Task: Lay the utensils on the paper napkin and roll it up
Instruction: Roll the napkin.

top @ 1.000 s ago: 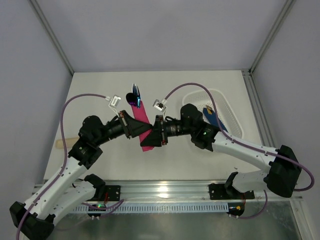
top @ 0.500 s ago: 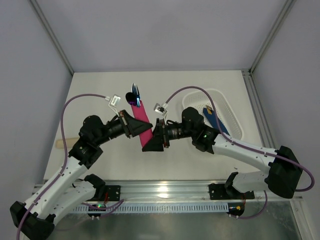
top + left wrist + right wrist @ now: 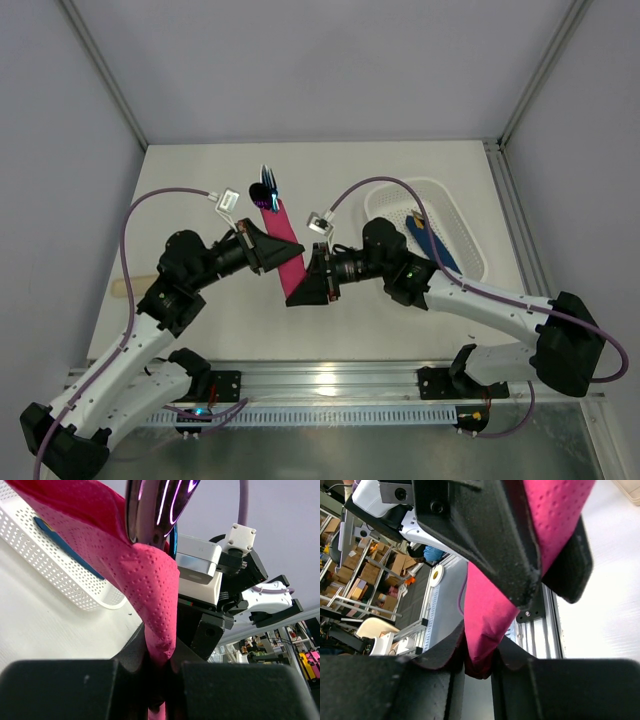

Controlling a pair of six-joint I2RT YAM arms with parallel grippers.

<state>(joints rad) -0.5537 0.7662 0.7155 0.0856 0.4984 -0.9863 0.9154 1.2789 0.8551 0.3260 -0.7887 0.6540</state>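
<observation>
Slantwise over the table's (image 3: 190,180) middle, the napkin (image 3: 288,243) wraps the utensils (image 3: 267,189), whose heads poke out its far end. The left gripper (image 3: 276,252) pinches its middle, the right gripper (image 3: 303,288) its near end, both arms bent inward.

Bright even light, blurred close foregrounds

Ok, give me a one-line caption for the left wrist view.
Left gripper pinching the pink napkin wrapped round glossy purple utensils, white basket behind.
</observation>
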